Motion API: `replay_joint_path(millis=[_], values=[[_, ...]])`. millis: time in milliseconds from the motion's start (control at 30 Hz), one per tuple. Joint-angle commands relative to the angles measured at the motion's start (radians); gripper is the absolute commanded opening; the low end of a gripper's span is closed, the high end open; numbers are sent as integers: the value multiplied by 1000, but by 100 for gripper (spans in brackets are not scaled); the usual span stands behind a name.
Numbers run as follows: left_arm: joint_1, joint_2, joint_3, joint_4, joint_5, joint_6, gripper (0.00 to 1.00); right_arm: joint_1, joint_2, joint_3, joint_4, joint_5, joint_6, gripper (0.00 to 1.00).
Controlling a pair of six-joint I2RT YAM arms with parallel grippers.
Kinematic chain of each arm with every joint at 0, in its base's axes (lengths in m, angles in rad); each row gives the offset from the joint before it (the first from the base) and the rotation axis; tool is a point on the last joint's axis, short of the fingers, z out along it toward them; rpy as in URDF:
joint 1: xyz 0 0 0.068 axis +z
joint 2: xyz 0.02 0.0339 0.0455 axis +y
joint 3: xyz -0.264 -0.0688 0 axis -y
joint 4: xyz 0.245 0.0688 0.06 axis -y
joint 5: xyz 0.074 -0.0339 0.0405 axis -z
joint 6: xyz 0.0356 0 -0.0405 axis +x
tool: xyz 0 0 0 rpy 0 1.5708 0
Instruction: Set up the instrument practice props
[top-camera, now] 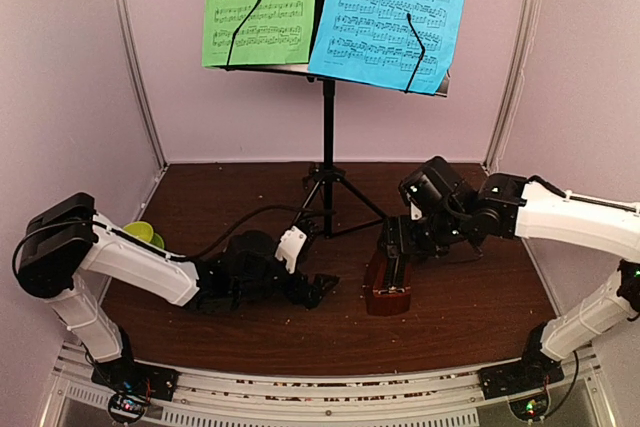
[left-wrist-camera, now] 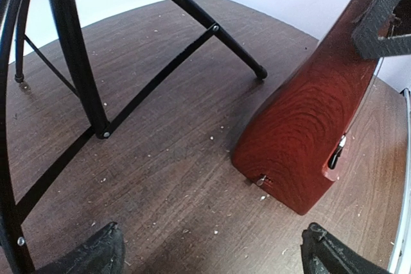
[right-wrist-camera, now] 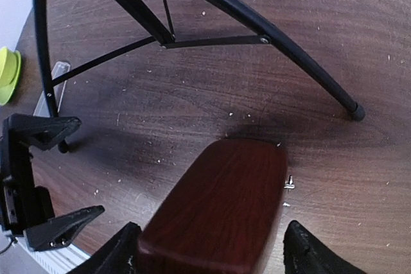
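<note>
Right gripper (right-wrist-camera: 210, 248) straddles the metronome (right-wrist-camera: 218, 203) from above, jaws spread and not yet pinching. It stands mid-table, just right of the music stand (top-camera: 327, 137) legs. An uneven close on its sloped sides could tip it — or squeeze it free.

Pale lilac walls (top-camera: 60, 77) close in on three sides of a dark wood-grain table (top-camera: 450, 332), its top flecked with pale specks (left-wrist-camera: 212, 139), possibly sawdust. Silver metal uprights (top-camera: 135, 57) mark the back corners. A ribbed aluminium rail (top-camera: 330, 392) runs along the near edge under soft, even light.
</note>
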Motion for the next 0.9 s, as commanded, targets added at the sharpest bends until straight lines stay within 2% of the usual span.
replay_joint_path(millis=[0,67,167,333,600,700,867], values=[[3,-35,-16,3,-38,22,98,36,57,89,-89,97,12,67],[3,-38,-20,2,-34,28,98,40,76,106,-106,110,18,59],[3,-42,-26,10,-11,53,98,41,92,113,-118,106,27,53],[3,-52,-56,53,62,117,98,39,72,100,-81,74,10,37],[3,-50,-100,84,203,232,98,28,19,74,22,-64,-102,21],[2,-44,-83,50,235,270,98,23,-4,64,37,-82,-134,11],[-9,-21,-58,51,262,286,95,10,-39,37,69,-96,-140,0]])
